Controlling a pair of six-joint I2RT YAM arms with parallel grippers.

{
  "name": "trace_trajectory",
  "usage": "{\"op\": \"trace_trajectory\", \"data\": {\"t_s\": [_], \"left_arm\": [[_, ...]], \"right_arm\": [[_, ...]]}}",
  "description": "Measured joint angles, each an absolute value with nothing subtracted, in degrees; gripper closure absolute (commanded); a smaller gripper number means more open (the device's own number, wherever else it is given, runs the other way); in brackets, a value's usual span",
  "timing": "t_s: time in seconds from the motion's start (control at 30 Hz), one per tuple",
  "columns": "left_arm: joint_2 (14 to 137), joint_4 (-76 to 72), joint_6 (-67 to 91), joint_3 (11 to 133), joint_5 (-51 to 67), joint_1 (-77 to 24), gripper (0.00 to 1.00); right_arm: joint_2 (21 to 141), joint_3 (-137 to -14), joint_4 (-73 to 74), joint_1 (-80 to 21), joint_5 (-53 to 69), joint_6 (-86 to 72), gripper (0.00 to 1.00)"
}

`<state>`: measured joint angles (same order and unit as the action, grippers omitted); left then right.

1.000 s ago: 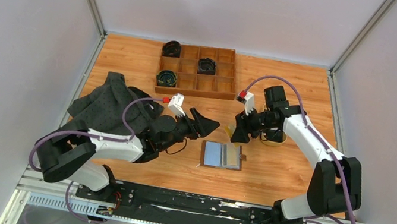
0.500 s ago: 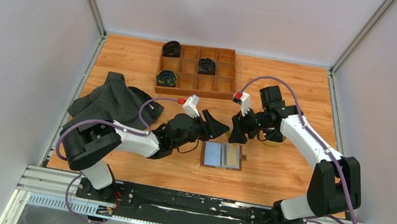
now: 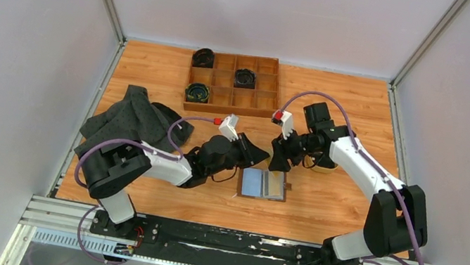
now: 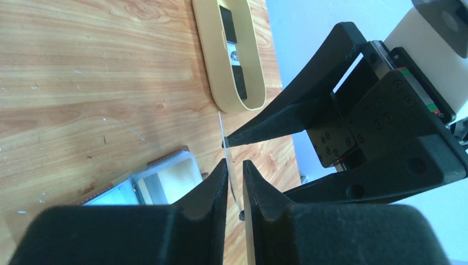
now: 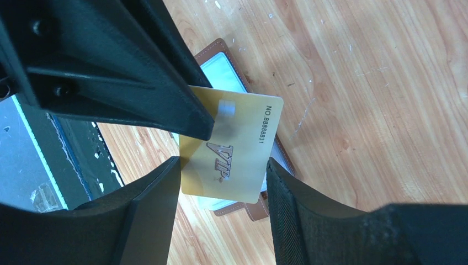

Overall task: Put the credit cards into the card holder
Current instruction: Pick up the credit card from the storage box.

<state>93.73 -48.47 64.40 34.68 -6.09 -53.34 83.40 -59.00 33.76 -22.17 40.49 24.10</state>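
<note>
Credit card (image 5: 232, 149), gold: your right gripper (image 5: 223, 172) clamps its edges over the card holder (image 3: 264, 184). Your left gripper (image 4: 235, 164) straddles it, jaws narrowly apart; you cannot tell whether they pinch.

Your left gripper (image 4: 235, 163) brackets a thin plastic card (image 4: 222, 130), edge-on, jaws a sliver apart; the right gripper's black fingers (image 4: 276, 118) reach it from the right. Below lies the open brown leather card holder (image 4: 165, 179); farther right, a tan oval dish (image 4: 208, 55).

Wooden compartment tray (image 3: 230, 110), dark cloth (image 3: 129, 118), oval dish (image 4: 207, 55)
</note>
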Motion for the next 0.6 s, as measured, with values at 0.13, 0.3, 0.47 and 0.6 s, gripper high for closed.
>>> {"op": "trace_trajectory", "data": {"t_s": [0.13, 0.3, 0.47, 0.6], "left_arm": [[94.78, -49.45, 64.88, 34.68, -5.30, -53.34, 1.00], [95.37, -52.45, 64.88, 34.11, -4.05, -53.34, 1.00], [94.61, -57.43, 63.00, 29.52, -1.32, -52.93, 1.00], [90.28, -58.76, 59.83, 23.35, 1.50, -51.29, 1.00]], "right_arm": [[83.18, -58.63, 33.61, -22.55, 39.92, 24.82, 0.56], [82.11, -58.37, 34.00, -22.55, 39.81, 26.26, 0.24], [81.54, -58.37, 36.42, -22.68, 41.19, 30.15, 0.12], [81.12, -58.39, 39.94, -22.63, 43.29, 34.63, 0.08]]}}
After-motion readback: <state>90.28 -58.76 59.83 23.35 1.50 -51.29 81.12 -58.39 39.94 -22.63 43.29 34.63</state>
